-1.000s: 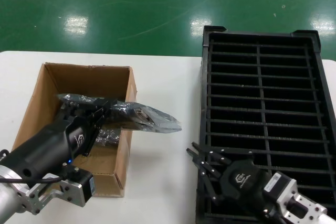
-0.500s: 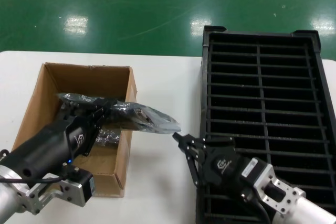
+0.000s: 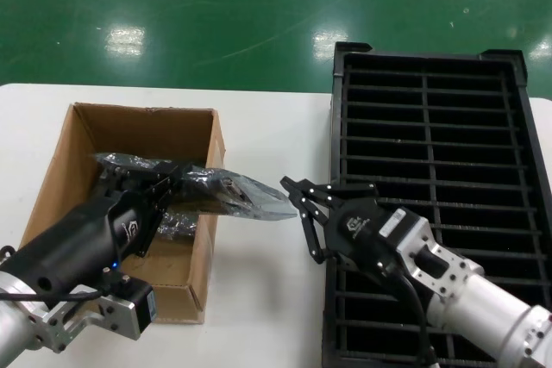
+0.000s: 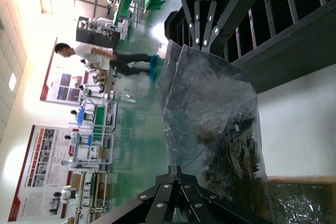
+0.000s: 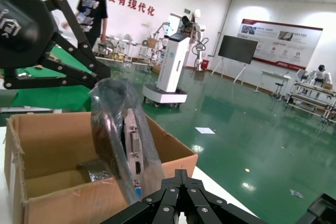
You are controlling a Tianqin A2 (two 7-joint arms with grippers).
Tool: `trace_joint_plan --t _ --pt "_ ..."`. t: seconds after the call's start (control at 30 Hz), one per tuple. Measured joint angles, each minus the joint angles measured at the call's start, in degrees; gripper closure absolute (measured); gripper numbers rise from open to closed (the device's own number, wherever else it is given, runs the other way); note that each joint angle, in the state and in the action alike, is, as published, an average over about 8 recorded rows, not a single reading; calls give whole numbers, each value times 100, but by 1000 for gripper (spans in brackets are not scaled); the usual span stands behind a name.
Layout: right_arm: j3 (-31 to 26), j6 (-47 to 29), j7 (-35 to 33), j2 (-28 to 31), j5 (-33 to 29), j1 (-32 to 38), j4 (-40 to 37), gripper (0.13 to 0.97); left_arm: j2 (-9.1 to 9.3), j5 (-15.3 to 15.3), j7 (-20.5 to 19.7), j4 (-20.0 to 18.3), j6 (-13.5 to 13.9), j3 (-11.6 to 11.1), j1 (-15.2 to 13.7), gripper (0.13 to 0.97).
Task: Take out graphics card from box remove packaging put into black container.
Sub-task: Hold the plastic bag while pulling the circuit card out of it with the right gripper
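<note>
My left fingers [image 3: 164,189] clamp the packaging [image 3: 226,193], the graphics card [image 5: 133,153] inside, above the box [image 3: 138,131] edge. My right fingers [image 3: 297,204], closed, touch the bag's tip beside the black container [image 3: 431,66].

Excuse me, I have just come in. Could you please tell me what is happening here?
The left gripper is shut on the packaging, a grey plastic bag with the graphics card still inside, and holds it over the edge of the box. The right gripper is at the free end of the bag, jaws shut. The black container stands to the right on the table, with no card in it yet.
</note>
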Motion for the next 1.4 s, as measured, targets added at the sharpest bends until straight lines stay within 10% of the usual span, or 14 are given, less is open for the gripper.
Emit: trace_joint_plan --t 1.4 --pt "151 -352 1774 -320 -2285 -655 984 961 0 0 0 0 0 0 0 957"
